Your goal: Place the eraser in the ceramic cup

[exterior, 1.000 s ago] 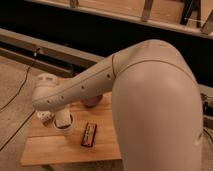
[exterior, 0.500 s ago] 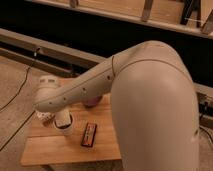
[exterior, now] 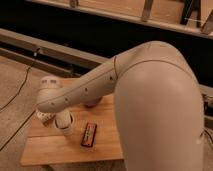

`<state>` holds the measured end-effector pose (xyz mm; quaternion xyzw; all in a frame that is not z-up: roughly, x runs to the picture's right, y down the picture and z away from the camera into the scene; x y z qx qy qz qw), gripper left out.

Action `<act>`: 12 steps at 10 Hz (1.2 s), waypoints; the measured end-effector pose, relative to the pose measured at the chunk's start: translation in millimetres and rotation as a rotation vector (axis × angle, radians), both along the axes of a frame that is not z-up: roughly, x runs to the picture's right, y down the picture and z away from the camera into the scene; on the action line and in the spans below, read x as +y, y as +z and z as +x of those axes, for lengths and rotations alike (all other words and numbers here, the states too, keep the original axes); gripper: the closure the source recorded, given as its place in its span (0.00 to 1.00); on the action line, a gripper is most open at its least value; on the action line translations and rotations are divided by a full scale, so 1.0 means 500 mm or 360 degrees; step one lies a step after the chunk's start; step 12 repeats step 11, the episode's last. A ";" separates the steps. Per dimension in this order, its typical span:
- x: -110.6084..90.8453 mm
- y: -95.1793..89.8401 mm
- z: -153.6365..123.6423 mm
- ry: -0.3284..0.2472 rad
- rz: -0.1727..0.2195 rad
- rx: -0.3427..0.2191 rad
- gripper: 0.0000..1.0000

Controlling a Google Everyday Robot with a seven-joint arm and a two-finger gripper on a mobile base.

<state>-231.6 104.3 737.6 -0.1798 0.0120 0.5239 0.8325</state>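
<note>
The robot's pale arm (exterior: 150, 100) filled most of the frame. It ran from the big rounded shoulder part at the right down to the lower left, where it bent at a rounded joint above a small wooden table (exterior: 60, 150). The gripper (exterior: 64, 122) was at the end of the arm, in the lower left of the frame. It pointed down over the left half of the table top, very close to the wood. It appeared only as a short white round form under the joint, so I could not tell whether it was clenched, released or grasping anything.

The eraser could not be made out anywhere; if it was on the table, it was hidden by the arm or the gripper. The ceramic cup also could not be told apart with certainty from the white round form at the arm's end.

Just to the right of the gripper, a black bar with a red stripe (exterior: 89, 135) lay flat on the table, not touching it. A small white object with dark marks (exterior: 43, 117) showed at the left, partly under the joint. A dark rounded thing (exterior: 92, 104) showed below the arm, near the back edge of the table. A thin cable (exterior: 20, 86) ran over the grey floor (exterior: 15, 75) in the left of the frame.
</note>
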 end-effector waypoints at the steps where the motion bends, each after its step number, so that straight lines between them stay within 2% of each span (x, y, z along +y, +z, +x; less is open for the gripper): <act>1: 0.000 -0.001 0.000 0.0002 0.0001 -0.0004 0.20; 4: -0.004 -0.008 0.000 0.0008 0.0000 -0.0010 0.20; 6: -0.014 -0.026 -0.005 0.0040 -0.0030 0.0000 0.20; 8: -0.039 -0.040 -0.003 0.0083 -0.0033 0.0037 0.20; 11: -0.105 -0.052 0.030 0.0243 -0.0003 0.0160 0.20; 12: -0.105 -0.052 0.030 0.0243 -0.0003 0.0160 0.20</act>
